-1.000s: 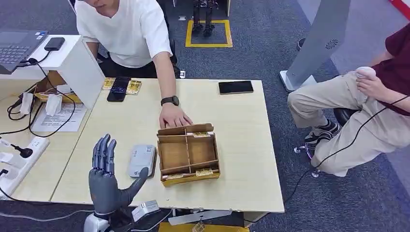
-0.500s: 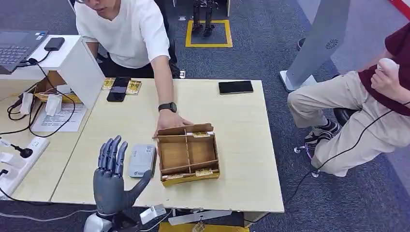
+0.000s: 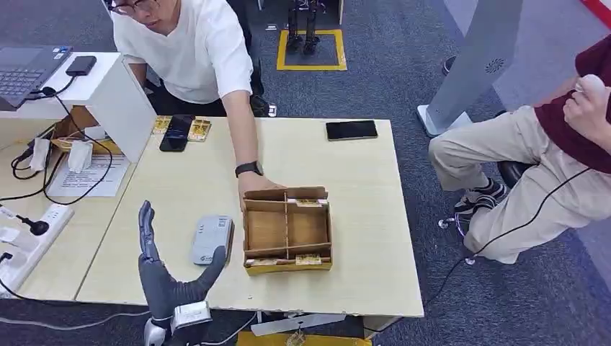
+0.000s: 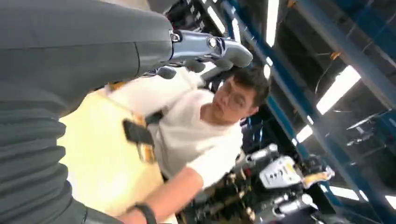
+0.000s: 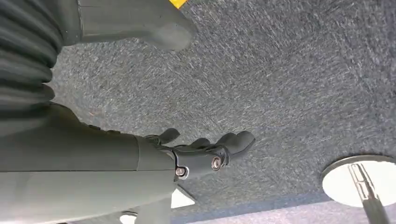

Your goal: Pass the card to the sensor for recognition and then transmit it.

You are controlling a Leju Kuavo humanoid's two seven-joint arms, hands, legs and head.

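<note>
My left hand point(image 3: 164, 277) is raised over the table's near left edge, fingers straight up and thumb out, holding nothing. Just beyond its thumb a grey sensor box point(image 3: 211, 239) lies flat on the table point(image 3: 360, 187). To its right is a partitioned cardboard tray point(image 3: 288, 229), with yellow cards in its near slot point(image 3: 288, 261) and its far slot point(image 3: 302, 202). A person's hand point(image 3: 256, 184) rests on the tray's far left corner. In the left wrist view my left hand point(image 4: 205, 49) points towards this person. My right hand point(image 5: 205, 151) hangs over grey carpet, fingers loosely apart and empty.
A black phone point(image 3: 351, 130) lies at the table's far edge. Another phone point(image 3: 176, 132) lies over yellow cards at the far left. A white stand point(image 3: 119, 97), a laptop point(image 3: 25, 68), cables and a power strip point(image 3: 32, 234) are on the left. A seated person point(image 3: 547, 151) is at the right.
The person has slid the cardboard tray a little to the right. My left hand has turned edge-on to the camera and risen slightly.
</note>
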